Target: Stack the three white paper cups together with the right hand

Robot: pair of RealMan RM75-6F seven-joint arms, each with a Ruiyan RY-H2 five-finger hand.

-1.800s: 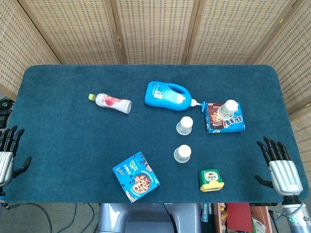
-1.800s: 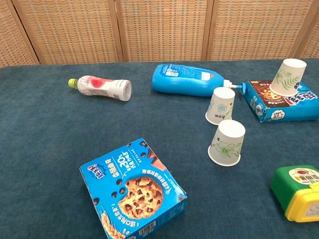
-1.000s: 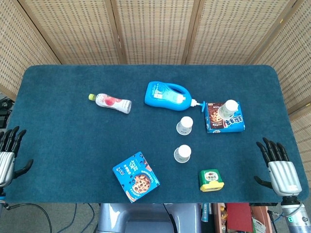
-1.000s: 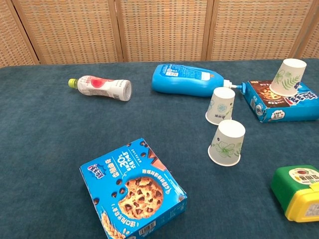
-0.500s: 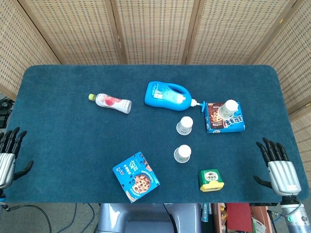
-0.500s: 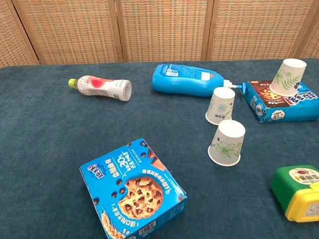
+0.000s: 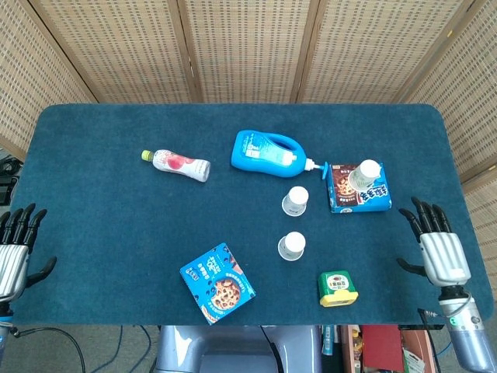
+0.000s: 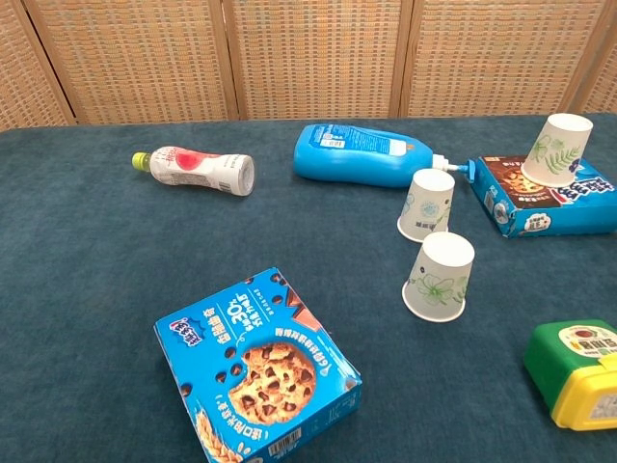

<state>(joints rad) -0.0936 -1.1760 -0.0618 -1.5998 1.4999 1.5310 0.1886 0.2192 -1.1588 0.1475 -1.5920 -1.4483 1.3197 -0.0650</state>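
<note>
Three white paper cups with green leaf prints stand upside down. The nearest cup (image 7: 292, 246) (image 8: 440, 275) is on the cloth, a second cup (image 7: 296, 200) (image 8: 426, 204) stands just behind it, and a third cup (image 7: 364, 174) (image 8: 557, 149) sits on top of a blue snack box (image 7: 359, 189) (image 8: 540, 198). My right hand (image 7: 436, 242) hovers at the table's right edge, fingers spread, holding nothing, well to the right of the cups. At the left edge my left hand (image 7: 14, 249) is open too. Neither hand shows in the chest view.
A blue detergent bottle (image 7: 269, 153) (image 8: 368, 154) lies behind the cups. A pink drink bottle (image 7: 178, 164) (image 8: 198, 169) lies at the left. A cookie box (image 7: 218, 283) (image 8: 257, 365) sits near the front, and a green-yellow tub (image 7: 338, 287) (image 8: 578, 371) is right of it.
My right hand has lifted and moved forward and slightly inward along the right edge. The left hand has barely shifted. The cups have not moved.
</note>
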